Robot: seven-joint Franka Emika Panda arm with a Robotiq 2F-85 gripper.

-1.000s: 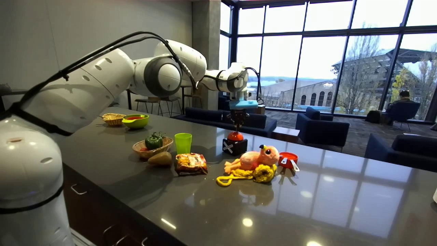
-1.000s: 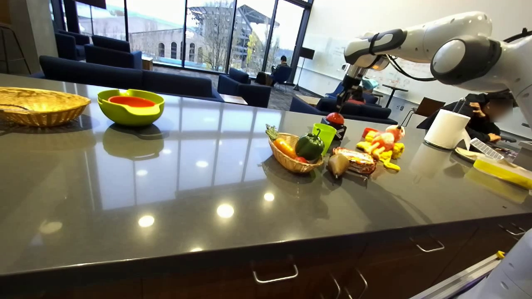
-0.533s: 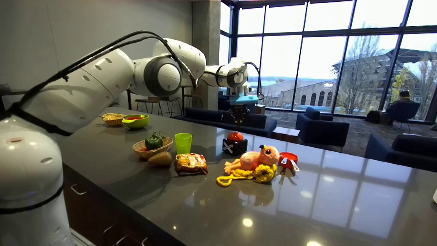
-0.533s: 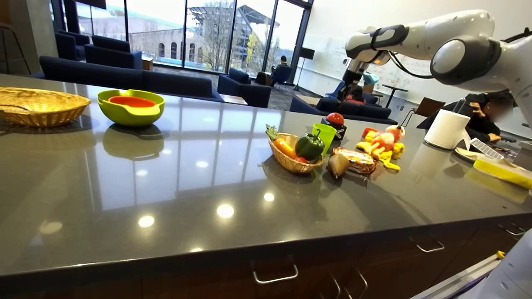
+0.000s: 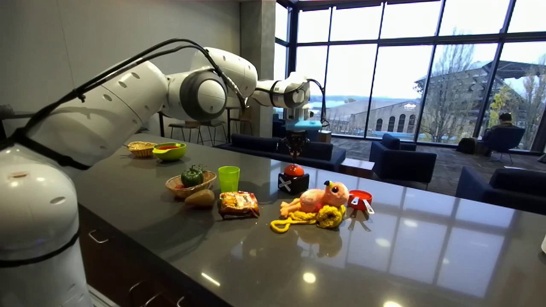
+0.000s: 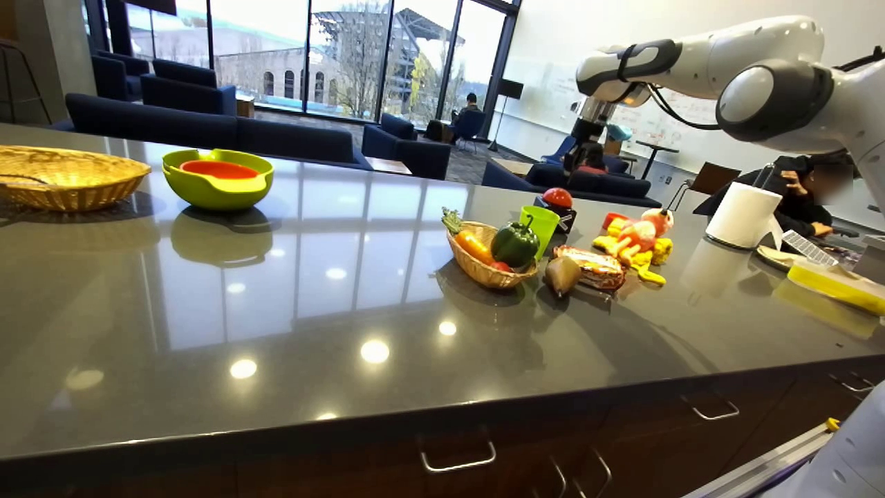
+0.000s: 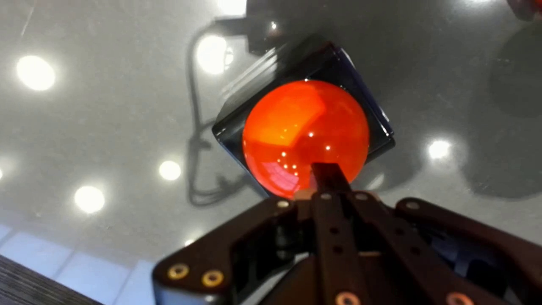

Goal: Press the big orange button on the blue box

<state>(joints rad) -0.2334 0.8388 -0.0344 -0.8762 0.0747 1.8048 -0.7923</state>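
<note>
Near the far edge of the table (image 5: 273,264), a dark, probably light box (image 5: 299,184) bears the orange button (image 7: 302,131), seemingly smooth and stiff: push its crown squarely, ungrasped. Overhead, claw (image 7: 326,174) pressed together. Rightward in an exterior view: plush bird (image 5: 316,200), then red measuring cups (image 5: 359,199); neither should obstruct.

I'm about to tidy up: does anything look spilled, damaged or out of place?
Nothing looks spilled or damaged, and the button box stands upright. Only the pink toy bird, lying on a yellow knitted thing, seems odd: a plush toy is unexpected near a snack packet.
</note>
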